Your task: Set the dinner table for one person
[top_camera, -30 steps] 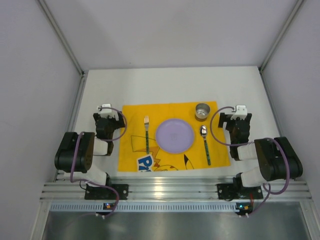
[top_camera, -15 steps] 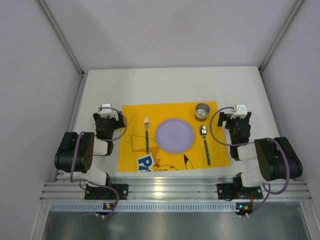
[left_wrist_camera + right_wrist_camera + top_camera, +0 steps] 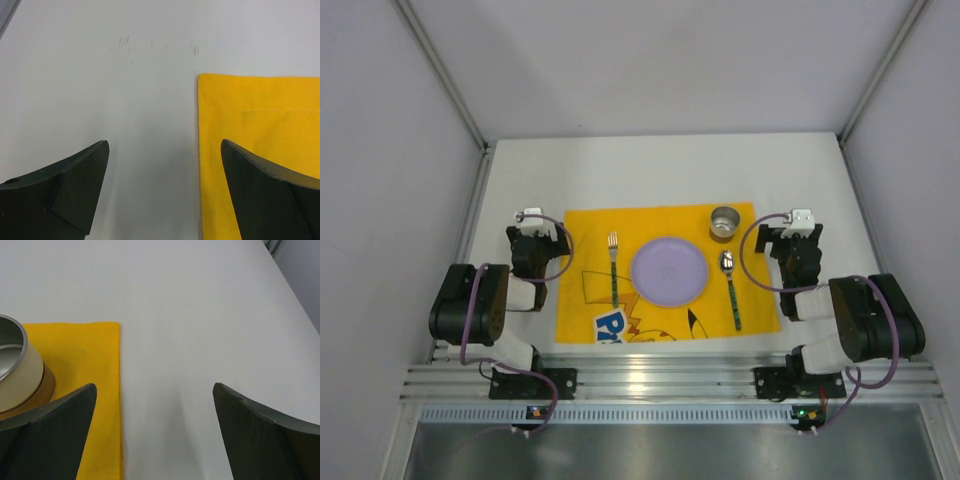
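Observation:
The white dinner table (image 3: 660, 170) carries a yellow cartoon-printed mat (image 3: 585, 225). On the mat lie a purple plate (image 3: 669, 269) in the middle, a fork (image 3: 613, 268) to its left, a spoon (image 3: 731, 286) to its right and a metal cup (image 3: 725, 222) at the far right corner. My left gripper (image 3: 532, 222) is open and empty beside the mat's left edge (image 3: 199, 150). My right gripper (image 3: 798, 224) is open and empty just right of the mat, with the cup (image 3: 15, 370) at its left.
Grey walls close the table in on the left, right and far sides. An aluminium rail (image 3: 660, 380) runs along the near edge by the arm bases. Faint scuff marks (image 3: 155, 47) show on the tabletop ahead of the left gripper.

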Controlling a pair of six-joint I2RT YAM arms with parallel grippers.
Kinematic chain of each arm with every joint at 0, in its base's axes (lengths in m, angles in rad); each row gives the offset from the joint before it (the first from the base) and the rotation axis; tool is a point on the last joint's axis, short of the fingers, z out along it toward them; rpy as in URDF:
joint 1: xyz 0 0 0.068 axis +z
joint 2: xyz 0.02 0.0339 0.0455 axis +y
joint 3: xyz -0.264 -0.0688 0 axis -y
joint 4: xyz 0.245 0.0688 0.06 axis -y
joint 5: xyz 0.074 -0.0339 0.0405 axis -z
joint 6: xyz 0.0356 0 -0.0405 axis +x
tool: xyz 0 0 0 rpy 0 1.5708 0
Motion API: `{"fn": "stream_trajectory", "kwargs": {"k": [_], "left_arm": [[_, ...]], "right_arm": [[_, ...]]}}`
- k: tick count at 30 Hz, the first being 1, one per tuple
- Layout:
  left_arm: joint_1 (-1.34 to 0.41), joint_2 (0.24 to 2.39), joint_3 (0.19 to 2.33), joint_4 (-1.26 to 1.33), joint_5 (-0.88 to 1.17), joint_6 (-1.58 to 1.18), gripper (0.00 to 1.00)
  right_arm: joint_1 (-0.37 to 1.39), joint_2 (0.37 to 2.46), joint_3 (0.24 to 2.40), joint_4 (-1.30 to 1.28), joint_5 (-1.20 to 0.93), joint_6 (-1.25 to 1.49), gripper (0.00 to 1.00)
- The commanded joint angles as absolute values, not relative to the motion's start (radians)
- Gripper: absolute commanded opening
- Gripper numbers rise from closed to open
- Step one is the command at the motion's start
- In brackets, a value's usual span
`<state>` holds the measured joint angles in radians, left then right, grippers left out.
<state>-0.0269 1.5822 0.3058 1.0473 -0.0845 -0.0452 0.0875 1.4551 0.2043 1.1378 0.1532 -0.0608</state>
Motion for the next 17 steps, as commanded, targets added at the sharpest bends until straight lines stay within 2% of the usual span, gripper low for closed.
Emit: {"fn": "stream_trajectory", "kwargs": {"k": [1, 17], "left_arm": [[-0.021, 1.583, 0.310, 1.126, -0.067, -0.038, 0.98], [-0.021, 1.585, 0.310, 1.126, -0.066, -0.038, 0.98]], "right_arm": [[0.061, 1.448, 0.238, 1.194, 0.112, -0.058, 1.00], [0.048, 1.448, 0.244, 1.181, 0.092, -0.049, 1.00]]}}
